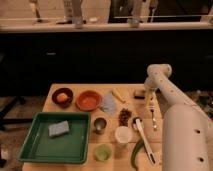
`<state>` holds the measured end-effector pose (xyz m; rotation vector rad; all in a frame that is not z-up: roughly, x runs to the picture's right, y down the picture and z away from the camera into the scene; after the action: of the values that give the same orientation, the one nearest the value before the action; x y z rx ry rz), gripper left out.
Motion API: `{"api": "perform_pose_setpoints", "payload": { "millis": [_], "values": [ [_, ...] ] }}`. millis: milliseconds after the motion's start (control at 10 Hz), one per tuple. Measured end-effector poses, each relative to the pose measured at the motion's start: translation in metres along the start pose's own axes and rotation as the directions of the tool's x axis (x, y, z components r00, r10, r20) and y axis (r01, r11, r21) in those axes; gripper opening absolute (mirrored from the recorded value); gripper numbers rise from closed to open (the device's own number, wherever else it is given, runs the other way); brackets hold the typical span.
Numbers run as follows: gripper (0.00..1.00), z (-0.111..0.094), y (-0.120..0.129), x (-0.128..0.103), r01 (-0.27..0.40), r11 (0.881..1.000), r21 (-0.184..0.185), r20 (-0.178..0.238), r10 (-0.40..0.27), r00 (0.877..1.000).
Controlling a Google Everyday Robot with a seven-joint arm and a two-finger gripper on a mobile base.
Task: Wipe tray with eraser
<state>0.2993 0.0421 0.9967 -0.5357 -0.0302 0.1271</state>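
Wide-spread hand [149, 96] below arched arm [172, 102]
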Motion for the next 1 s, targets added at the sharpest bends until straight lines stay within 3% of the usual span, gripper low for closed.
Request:
{"api": "perform_pose_setpoints", "payload": {
  "millis": [100,800,1000],
  "values": [
    [0.74,0.0023,-0.0016,-0.0003,-0.001,1.0,-0.007,0.003,0.001,1.0],
    [0.05,0.0046,-0.0025,0.0042,0.009,0.999,-0.052,0.006,-0.009,1.0],
    [0.0,-0.0002,-0.0009,-0.0007,0.029,0.998,-0.061,0.012,-0.028,1.0]
  ]
}}
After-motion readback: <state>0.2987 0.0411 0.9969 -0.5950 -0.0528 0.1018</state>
